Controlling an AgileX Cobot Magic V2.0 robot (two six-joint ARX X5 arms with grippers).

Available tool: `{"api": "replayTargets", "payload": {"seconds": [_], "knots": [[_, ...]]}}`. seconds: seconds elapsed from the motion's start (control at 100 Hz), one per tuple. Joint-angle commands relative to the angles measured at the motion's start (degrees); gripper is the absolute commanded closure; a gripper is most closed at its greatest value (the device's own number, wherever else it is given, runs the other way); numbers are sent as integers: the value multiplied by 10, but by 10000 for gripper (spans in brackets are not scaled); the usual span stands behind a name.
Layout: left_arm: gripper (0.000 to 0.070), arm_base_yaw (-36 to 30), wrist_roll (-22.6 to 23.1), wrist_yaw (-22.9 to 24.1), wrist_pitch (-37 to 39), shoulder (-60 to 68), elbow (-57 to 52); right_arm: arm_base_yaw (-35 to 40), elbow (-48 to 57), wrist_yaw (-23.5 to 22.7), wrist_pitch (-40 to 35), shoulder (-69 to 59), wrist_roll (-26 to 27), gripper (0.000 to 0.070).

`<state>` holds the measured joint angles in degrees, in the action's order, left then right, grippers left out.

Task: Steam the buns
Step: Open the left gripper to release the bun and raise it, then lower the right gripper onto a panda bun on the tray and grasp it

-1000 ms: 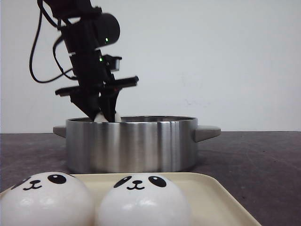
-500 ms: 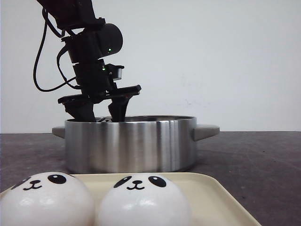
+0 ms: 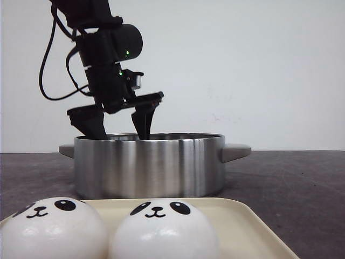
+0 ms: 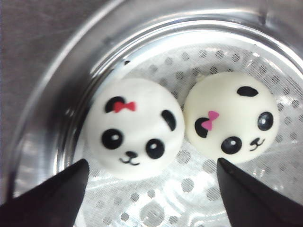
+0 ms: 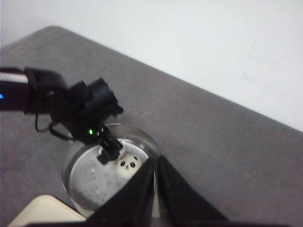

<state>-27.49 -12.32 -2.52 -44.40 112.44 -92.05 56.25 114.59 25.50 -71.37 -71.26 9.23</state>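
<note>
Two buns sit side by side on the perforated steamer plate inside the steel pot: a bun with a red bow and a bun with a pink bow. My left gripper hangs open just above them, touching neither, one finger on each side. Two more buns, a left bun and a right bun, rest on the cream tray in front of the pot. My right gripper is shut and empty, high above the pot, where one bun shows.
The pot has side handles sticking out over the dark grey table. The tray lies close in front of the pot, its corner showing from above. A white wall stands behind. The left arm reaches over the pot.
My left gripper was shut on a bun low inside the pot; it has opened, let the bun go, and stayed with its fingertips inside the pot.
</note>
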Motion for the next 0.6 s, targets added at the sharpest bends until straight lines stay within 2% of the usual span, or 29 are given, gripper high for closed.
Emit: {"api": "replayTargets", "payload": {"seconds": [0.0,0.23,0.59], "knots": [[179,-5,-7,-3,4,-15,-20,5,-3,0,0,-6,7,696],[184,-20,-8,-2,6,-149,-21,-13,-107,-14,20,-5,28,696],[184,-49,-6,13,-39,-400,-21,-11,-331,-159,139,-5,145,696]]}}
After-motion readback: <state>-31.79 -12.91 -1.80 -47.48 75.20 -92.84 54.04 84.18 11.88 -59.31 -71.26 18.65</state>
